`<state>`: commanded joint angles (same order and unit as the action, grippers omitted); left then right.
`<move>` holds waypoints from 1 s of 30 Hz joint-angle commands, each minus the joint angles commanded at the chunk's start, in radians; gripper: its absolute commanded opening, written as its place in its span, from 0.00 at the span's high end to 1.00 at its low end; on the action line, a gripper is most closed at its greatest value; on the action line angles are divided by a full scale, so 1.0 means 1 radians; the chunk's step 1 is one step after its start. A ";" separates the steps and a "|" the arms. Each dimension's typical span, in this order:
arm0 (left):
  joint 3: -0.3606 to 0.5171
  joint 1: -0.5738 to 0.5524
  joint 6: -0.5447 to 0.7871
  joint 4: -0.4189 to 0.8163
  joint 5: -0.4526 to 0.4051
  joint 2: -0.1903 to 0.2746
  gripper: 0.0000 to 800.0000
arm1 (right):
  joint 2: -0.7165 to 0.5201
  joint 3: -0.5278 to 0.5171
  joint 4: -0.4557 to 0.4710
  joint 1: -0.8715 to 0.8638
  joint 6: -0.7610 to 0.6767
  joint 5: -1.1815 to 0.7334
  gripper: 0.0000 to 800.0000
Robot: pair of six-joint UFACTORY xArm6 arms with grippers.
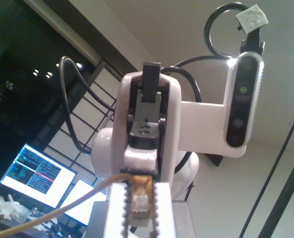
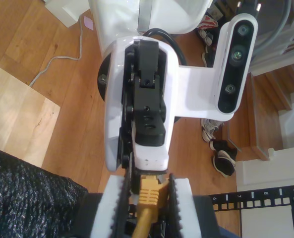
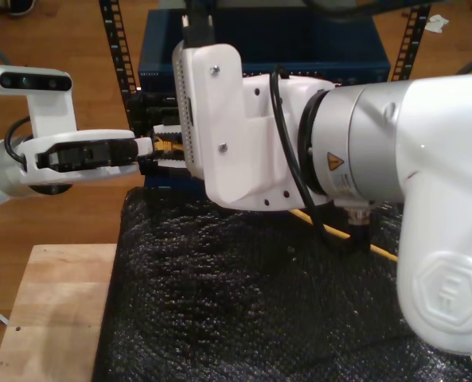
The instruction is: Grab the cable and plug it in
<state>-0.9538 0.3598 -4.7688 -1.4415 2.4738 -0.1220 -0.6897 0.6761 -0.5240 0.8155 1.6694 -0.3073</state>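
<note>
The long thin yellow-orange network cable (image 2: 143, 223) is light and limp along its run, so only its tip gives a firm hold. The small clear plastic plug (image 1: 139, 201) is brittle, with a latch that could snap under a hard squeeze; the yellow rubber boot (image 2: 149, 191) behind it looks like the safer place to grip.

My first end effector (image 1: 139, 218) has its white toothed fingers drawn in close on either side of the clear plug, with the cable trailing away from it. My second end effector (image 2: 149, 208) is likewise nearly closed, with the yellow boot between its fingers and the cable running back toward the palm.

In the exterior view a spot of yellow shows at about ten o'clock from centre, between two end effectors facing each other. A strand crosses the black padded tabletop cover (image 3: 243, 310) at about four o'clock.
</note>
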 joint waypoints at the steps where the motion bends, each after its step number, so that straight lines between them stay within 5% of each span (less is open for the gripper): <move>1: 0.000 0.000 0.000 0.000 0.000 0.000 0.98 | 0.000 -0.002 0.000 0.000 0.000 0.000 0.74; 30: -0.002 0.000 0.000 0.000 -0.002 0.000 0.98 | -0.003 -0.003 -0.002 -0.002 -0.002 0.006 0.79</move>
<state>-0.9553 0.3598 -4.7688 -1.4415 2.4722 -0.1220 -0.6928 0.6730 -0.5255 0.8140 1.6678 -0.3011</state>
